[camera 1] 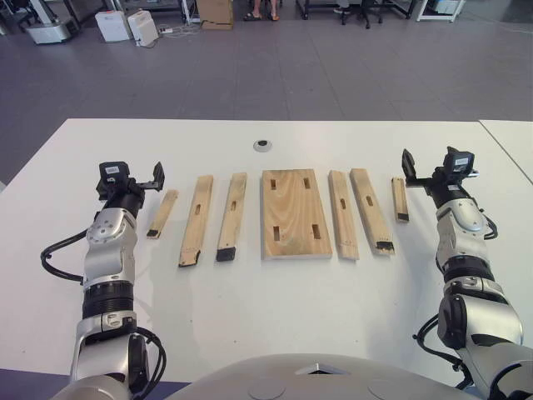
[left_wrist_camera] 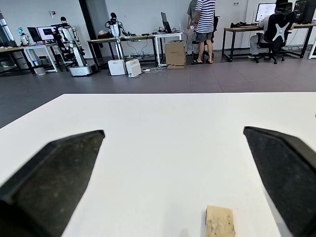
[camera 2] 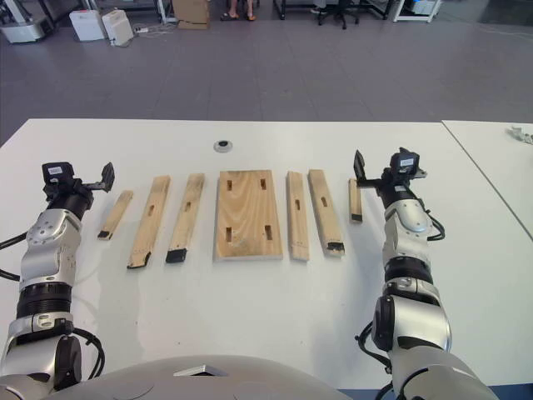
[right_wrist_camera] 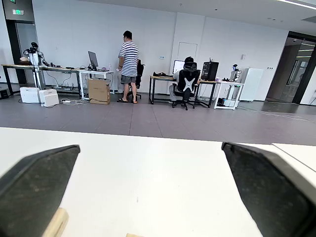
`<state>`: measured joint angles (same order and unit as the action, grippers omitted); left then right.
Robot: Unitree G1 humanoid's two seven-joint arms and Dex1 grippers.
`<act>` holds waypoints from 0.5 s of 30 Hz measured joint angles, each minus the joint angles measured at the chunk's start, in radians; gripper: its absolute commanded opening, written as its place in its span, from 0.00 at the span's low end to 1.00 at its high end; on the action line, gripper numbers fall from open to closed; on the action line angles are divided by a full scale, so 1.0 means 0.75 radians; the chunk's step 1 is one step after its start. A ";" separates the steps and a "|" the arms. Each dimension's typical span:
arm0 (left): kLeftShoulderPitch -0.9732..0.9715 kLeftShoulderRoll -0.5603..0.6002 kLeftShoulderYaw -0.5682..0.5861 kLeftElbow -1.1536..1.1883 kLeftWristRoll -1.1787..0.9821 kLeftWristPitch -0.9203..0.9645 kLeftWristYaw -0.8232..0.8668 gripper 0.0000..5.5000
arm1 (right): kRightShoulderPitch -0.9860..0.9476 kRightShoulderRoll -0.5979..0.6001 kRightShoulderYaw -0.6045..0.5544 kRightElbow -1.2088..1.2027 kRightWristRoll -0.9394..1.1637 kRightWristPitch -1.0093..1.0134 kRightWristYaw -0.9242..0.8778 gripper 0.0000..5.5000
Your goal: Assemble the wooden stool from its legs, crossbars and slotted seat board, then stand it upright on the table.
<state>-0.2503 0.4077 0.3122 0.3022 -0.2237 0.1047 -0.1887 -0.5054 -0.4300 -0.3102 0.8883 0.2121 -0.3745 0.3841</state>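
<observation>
Basically nothing's joined yet, so this reads as the very start. The seat board lies flat mid-surface w/ its four slots facing up. The left long sticks and right long sticks lie alongside it, two per side. Beyond those are the left short stick and the right short stick, all apart from each other. The left hand sits just past the far end of the left short stick, released and holding nothing; in the wrist view that stick's tip lies between the spread fingers. The right hand is likewise spread and empty, just beside the far end of the right short stick. Next move, imo: close on one stick, lift it, and line its end up w/ a slot, which needs square alignment, not force. Hard to make out: the sticks' dark ends are prob. tenons, but their shape isn't clear. Neither hand touches the surface.
</observation>
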 measured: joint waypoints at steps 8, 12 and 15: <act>0.035 0.014 -0.001 0.000 0.002 0.000 -0.044 0.94 | 0.000 0.000 0.000 -0.007 0.004 0.000 0.004 0.98; 0.100 0.027 -0.024 -0.001 0.000 0.028 -0.134 0.90 | 0.000 0.000 0.000 -0.009 0.007 0.000 0.005 0.98; 0.176 0.041 -0.048 0.008 -0.003 0.090 -0.215 0.80 | 0.000 -0.001 -0.001 -0.011 0.009 0.000 0.005 0.98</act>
<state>-0.1183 0.4383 0.2758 0.3084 -0.2259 0.1724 -0.3502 -0.5053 -0.4306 -0.3110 0.8803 0.2191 -0.3743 0.3877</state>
